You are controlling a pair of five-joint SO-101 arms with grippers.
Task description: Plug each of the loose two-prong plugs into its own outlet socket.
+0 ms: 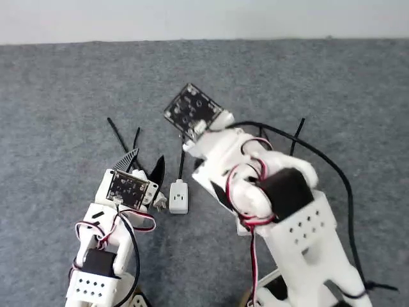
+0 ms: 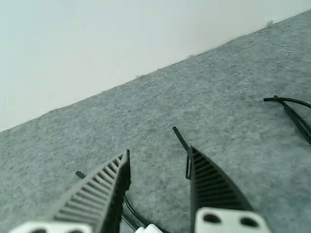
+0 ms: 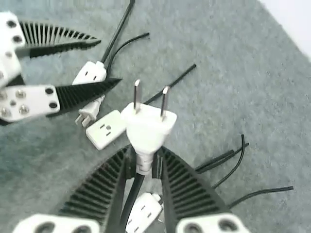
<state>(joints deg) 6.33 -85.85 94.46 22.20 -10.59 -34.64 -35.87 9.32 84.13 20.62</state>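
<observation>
One plug (image 3: 146, 127) pinched in right hand (image 3: 144, 151), cord (image 3: 130, 194) partly hidden; left hand (image 2: 159, 151) spread.

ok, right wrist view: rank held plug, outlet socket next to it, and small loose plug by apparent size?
1. held plug (nearest the camera, so inflated)
2. outlet socket
3. loose plug, clearly smallest

**Cut Off and Covered**

High view: the left arm (image 1: 105, 256) and right arm (image 1: 294, 230) both run off the lower edge. Left wrist view: a white scrap (image 2: 148, 228) at the left gripper (image 2: 159, 151) is clipped by the frame, unidentifiable. Right wrist view: the right gripper (image 3: 145, 154), closed on a plug (image 3: 146, 126), half-hides a socket (image 3: 143, 209).
</observation>
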